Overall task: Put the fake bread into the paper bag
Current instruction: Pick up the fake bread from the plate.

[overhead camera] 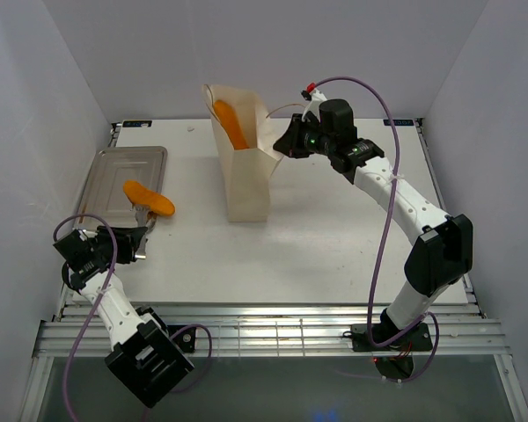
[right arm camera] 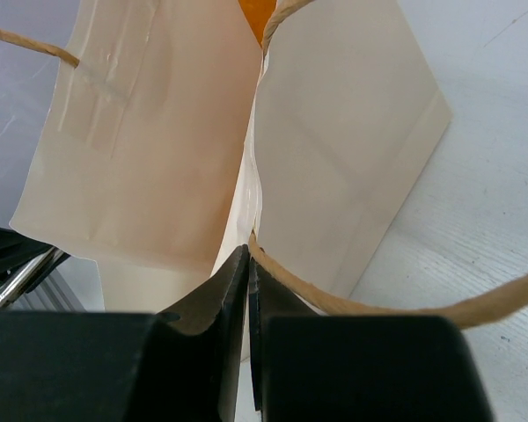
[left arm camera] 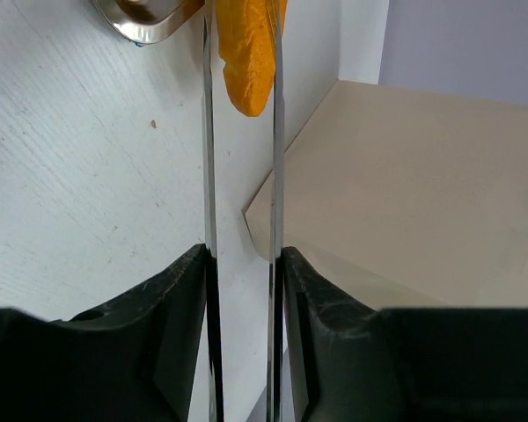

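An orange loaf of fake bread [overhead camera: 150,199] lies over the right edge of the metal tray [overhead camera: 114,176], between the tips of thin metal tongs [left arm camera: 274,176]. My left gripper [overhead camera: 134,239] is partly open around the tongs' two arms; in the left wrist view its gripper [left arm camera: 244,255] presses on both blades, and the loaf [left arm camera: 246,53] sits between them. The tan paper bag [overhead camera: 246,176] stands upright mid-table with another loaf [overhead camera: 231,125] inside. My right gripper [right arm camera: 248,255] is shut on the bag's upper right rim, beside a cord handle [right arm camera: 405,303].
The tray's corner [left arm camera: 145,22] shows near the tongs' tips. The bag's side wall [left arm camera: 414,193] rises just right of the tongs. White enclosure walls stand close on the left, right and back. A slatted rail [overhead camera: 273,330] runs along the table's near edge.
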You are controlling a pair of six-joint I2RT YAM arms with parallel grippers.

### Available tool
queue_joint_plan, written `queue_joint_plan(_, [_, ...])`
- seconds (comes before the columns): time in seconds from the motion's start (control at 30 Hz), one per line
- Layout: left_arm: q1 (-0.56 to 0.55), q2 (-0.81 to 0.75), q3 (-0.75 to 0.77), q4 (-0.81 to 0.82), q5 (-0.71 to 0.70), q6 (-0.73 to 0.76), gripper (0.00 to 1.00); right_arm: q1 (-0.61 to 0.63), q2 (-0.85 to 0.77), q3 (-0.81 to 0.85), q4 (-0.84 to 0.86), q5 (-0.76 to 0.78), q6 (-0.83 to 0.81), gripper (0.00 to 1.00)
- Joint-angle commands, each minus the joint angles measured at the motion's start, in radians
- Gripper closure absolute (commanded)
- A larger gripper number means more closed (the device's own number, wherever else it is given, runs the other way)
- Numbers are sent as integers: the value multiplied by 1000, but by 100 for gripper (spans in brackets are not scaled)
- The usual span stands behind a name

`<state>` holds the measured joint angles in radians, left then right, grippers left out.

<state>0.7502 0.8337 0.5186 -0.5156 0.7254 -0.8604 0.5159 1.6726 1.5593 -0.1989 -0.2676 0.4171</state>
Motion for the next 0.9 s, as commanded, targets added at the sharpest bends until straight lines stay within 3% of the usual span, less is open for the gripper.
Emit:
queue_joint_plan(0.0, [6,-7,21,8,-3,17,52,-8,-27,-16,-7,-21,-3,92])
queue_joint_plan(0.37, [8,-16,8,3,-29,18,50,-14,-30,-22,-4,-22,-3,92])
queue_joint_plan(0.87, [12,59,-20,146,-3,-38,49,-19,-36,-22,0,-21,-3,92])
